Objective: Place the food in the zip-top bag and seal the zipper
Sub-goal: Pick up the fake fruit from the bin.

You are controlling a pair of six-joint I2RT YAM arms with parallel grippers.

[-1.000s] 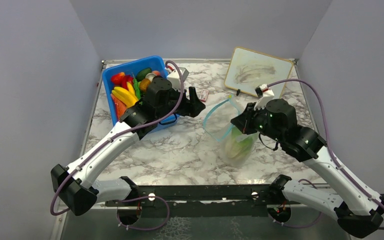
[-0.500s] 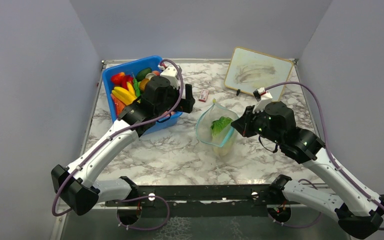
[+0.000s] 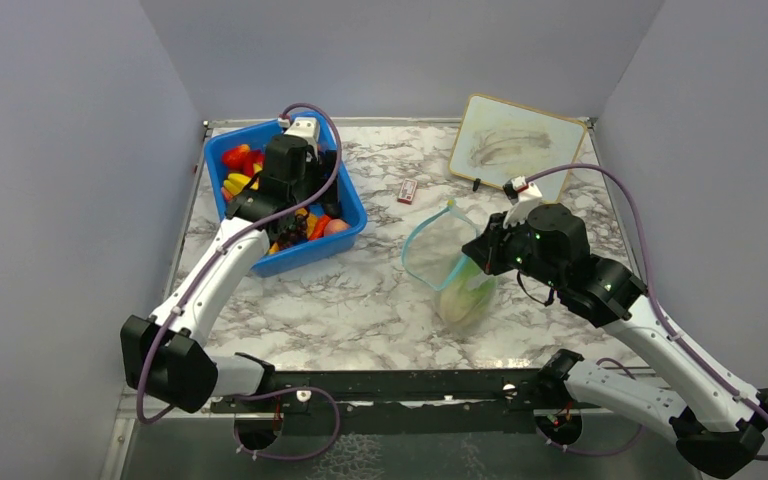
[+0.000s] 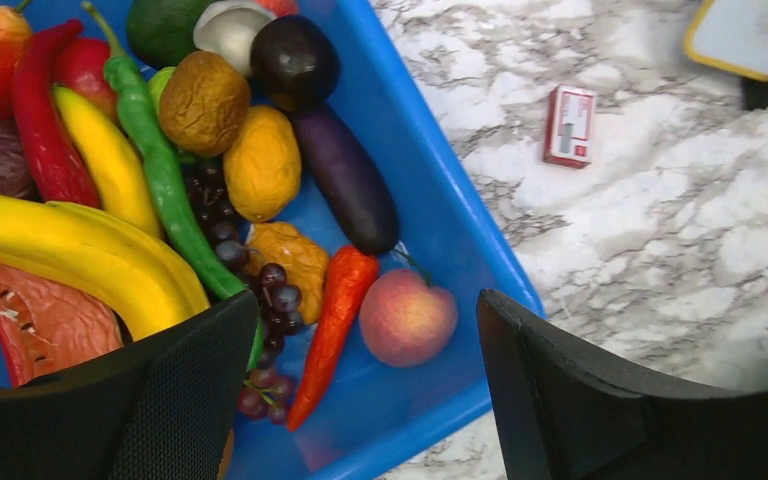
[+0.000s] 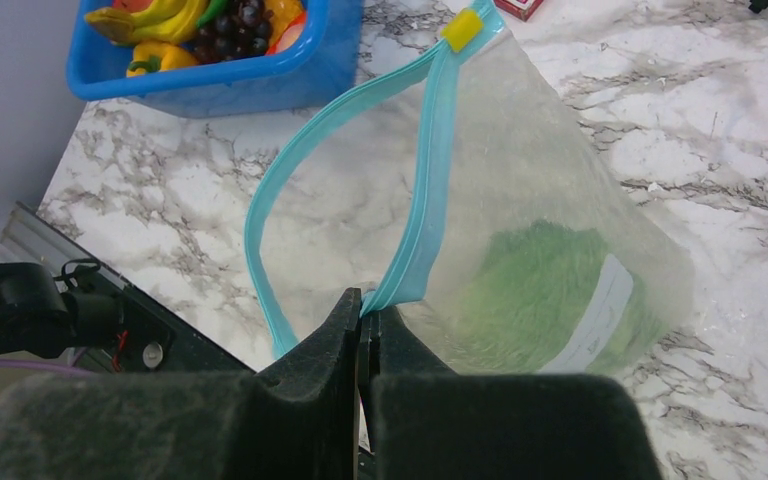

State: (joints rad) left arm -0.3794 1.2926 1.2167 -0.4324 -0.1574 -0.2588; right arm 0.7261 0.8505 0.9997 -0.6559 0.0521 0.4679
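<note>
The clear zip-top bag (image 3: 450, 270) hangs open from my right gripper (image 3: 482, 250). That gripper (image 5: 365, 310) is shut on the light-blue zipper (image 5: 425, 180) at the bag's mouth. The green lettuce (image 5: 550, 290) lies inside the bag (image 5: 560, 170). My left gripper (image 3: 305, 215) is open and empty over the blue bin. In the left wrist view its fingers (image 4: 368, 330) straddle a peach (image 4: 407, 317) and an orange carrot (image 4: 335, 320). A purple eggplant (image 4: 345, 180) and orange-brown round pieces (image 4: 263, 163) lie further in.
The blue bin (image 3: 355, 205) at the back left holds several more toy foods, among them bananas, chillies and grapes. A small red-and-white box (image 3: 407, 190) lies between bin and bag. A whiteboard (image 3: 515, 145) leans at the back right.
My left arm pulled back from the bin's right edge to over the bin. My right gripper kept its hold on the zipper while the bag swung and tilted.
</note>
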